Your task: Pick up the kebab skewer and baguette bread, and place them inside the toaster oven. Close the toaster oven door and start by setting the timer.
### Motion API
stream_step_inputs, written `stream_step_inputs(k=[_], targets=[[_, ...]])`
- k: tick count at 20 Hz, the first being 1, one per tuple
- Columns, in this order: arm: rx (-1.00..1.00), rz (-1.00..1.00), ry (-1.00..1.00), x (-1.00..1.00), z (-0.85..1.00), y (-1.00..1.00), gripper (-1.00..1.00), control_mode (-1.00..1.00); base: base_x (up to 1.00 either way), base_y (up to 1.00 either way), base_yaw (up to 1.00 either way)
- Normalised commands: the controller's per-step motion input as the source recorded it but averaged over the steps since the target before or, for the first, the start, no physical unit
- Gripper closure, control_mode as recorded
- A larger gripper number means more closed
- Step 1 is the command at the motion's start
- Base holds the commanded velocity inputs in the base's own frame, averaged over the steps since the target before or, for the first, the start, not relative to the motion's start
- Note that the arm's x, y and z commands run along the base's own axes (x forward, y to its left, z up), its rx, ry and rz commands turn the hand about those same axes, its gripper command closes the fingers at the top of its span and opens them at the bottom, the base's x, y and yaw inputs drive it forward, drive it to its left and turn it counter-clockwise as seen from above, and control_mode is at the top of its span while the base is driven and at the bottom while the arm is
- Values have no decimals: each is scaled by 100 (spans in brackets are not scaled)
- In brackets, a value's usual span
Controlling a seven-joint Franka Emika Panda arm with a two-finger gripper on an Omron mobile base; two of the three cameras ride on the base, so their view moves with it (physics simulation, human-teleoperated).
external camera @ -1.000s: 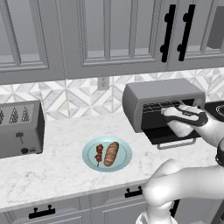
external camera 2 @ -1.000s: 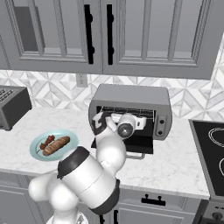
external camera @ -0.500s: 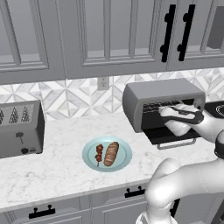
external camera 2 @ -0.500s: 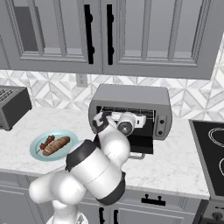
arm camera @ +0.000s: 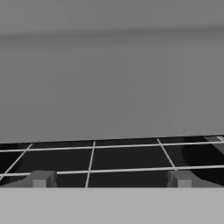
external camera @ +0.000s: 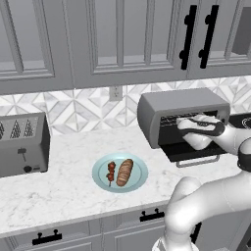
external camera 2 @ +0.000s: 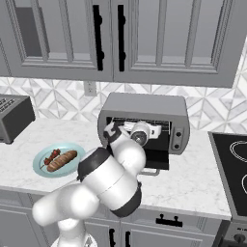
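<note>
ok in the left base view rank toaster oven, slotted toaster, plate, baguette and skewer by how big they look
1. toaster oven
2. slotted toaster; it and the plate look alike, unsure
3. baguette
4. skewer

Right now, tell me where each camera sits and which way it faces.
Left base view: behind the arm's left, facing the counter; arm lower right reaches into the toaster oven.
Right base view: behind its right; arm lower left, same oven, same plate.
Hand view: inside the oven, looking along the wire rack; open end effector at bottom.
</note>
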Motion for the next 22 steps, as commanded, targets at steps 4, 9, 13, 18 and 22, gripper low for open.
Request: stream_step_inputs(k=[4,9,13,18,22], targets=[[0,0,5,14,0,0,-100,-100,0,0,0],[0,0,2,14,0,0,-100,-100,0,0,0],[0,0,1,3,-1,0,-100,-100,0,0,0],[0,0,8,0,-13,0,-100,-100,0,0,0],[0,0,3,4,0,0,-100,-100,0,0,0]])
